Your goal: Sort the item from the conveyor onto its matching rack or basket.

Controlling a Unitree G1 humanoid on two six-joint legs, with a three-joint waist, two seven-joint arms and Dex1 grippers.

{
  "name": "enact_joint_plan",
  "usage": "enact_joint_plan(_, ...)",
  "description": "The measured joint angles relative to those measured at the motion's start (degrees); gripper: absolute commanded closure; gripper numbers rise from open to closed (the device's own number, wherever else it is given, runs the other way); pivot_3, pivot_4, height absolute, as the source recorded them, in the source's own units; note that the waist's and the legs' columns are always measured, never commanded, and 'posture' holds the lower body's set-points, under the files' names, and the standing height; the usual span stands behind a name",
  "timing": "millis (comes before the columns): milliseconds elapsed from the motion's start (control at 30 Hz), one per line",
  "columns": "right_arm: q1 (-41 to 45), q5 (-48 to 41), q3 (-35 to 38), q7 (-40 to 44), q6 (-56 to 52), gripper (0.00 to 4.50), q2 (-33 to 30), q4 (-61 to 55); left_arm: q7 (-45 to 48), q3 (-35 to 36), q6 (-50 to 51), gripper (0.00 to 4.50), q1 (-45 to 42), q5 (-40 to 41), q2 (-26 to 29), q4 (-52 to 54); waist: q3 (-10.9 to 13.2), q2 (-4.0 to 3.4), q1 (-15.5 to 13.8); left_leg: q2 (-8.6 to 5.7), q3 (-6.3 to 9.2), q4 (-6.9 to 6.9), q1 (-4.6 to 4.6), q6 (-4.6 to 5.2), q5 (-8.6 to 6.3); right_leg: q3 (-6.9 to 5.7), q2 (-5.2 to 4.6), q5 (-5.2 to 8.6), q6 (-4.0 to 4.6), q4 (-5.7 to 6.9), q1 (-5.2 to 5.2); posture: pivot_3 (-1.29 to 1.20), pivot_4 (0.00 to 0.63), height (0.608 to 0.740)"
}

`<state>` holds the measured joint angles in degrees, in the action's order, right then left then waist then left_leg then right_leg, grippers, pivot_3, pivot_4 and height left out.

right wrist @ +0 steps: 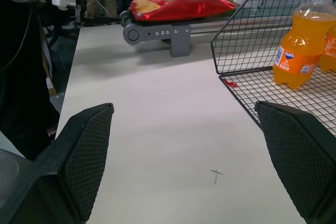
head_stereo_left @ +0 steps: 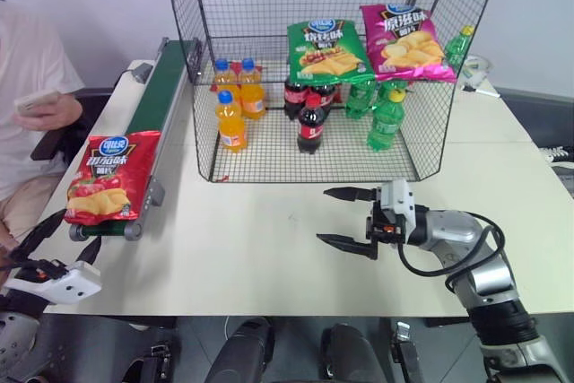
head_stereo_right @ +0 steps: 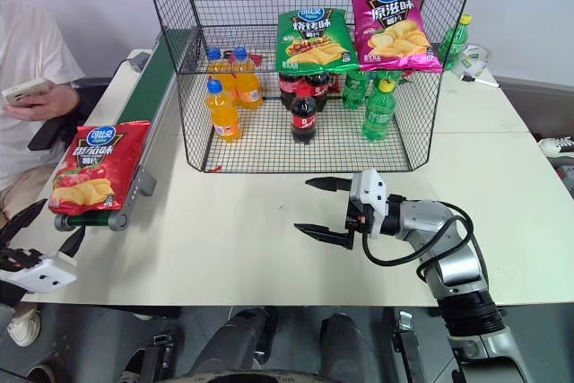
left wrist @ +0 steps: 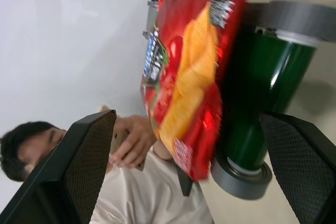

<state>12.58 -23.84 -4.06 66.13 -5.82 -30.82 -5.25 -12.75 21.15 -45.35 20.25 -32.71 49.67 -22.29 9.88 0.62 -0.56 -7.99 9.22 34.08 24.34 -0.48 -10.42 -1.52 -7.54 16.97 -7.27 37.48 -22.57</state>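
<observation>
The red crisp bag (head_stereo_left: 111, 176) lies on the conveyor's (head_stereo_left: 158, 96) near end by the table's left edge (both grippers, left (head_stereo_left: 54, 238) and right (head_stereo_left: 348, 220), spread wide, nothing held)

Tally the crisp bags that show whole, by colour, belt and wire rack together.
Red crisp bag, on the conveyor: 1
Green crisp bag, in the rack: 1
Magenta crisp bag, in the rack: 1
Total: 3
</observation>
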Motion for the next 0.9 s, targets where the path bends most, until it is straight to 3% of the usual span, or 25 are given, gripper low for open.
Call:
enact_joint_plan(667,0.9,0.6,0.0,0.0,0.7,0.00,0.0,1.0,0.0,-0.7,1.0,0.01,-1.4,0.2,0.0,-0.1,0.0,0.00,0.0,0.00,0.00,0.01,-0.01,0.00,0.00,-0.03,0.00,0.00,0.00,0.02,0.01,0.00,0.150,0.740)
enact_joint_plan(767,1.0,0.6,0.0,0.0,1.0,0.00,0.0,1.1,0.3,-1.5,0.8,0.81,-2.0,0.6,0.0,-0.1,0.0,0.00,0.0,0.00,0.00,0.01,-0.01,0.00,0.00,-0.03,0.00,0.00,0.00,0.02,0.01,0.00,0.150,0.740)
enact_joint_plan(900,1.1,0.7,0.0,-0.1,1.2,0.00,0.0,1.3,0.7,-2.1,0.6,2.85,-2.0,1.1,0.0,-0.1,0.0,0.01,0.0,0.00,0.00,0.01,-0.01,0.00,0.00,-0.03,0.00,0.00,0.00,0.02,0.01,0.00,0.150,0.740)
